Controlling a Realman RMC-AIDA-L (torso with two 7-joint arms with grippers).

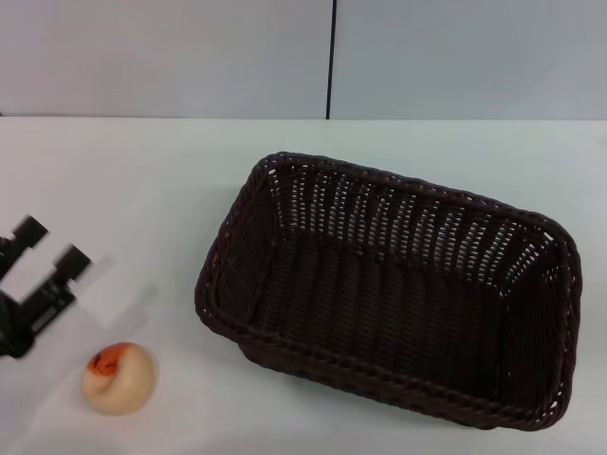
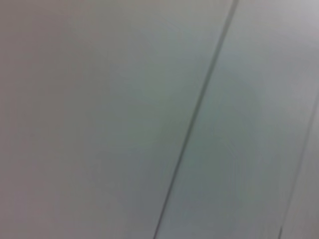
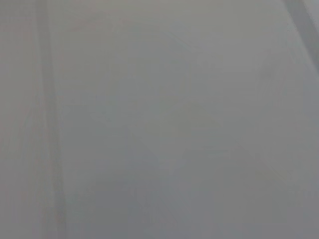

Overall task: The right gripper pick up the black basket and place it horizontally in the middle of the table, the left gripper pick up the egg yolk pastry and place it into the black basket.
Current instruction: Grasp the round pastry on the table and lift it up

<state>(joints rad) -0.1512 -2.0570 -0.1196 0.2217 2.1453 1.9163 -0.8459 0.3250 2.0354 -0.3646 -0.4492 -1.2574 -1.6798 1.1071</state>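
black left tool [image 1: 47,249], fingers apart, hovers beside the egg yolk pastry [image 1: 118,377].

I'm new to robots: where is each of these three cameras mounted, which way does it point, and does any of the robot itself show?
Head view: on the robot's head, looking forward and down at the wide white table, the dark woven wicker basket and the small cream bun with an orange-red mark; the black left gripper, fingers apart, shows above the bun.
Left wrist view: on the left arm's wrist, facing a plain grey surface with a dark seam; no robot parts show.
Right wrist view: on the right wrist, facing blank grey; no robot parts.
Shared: both wrist views show only featureless grey.
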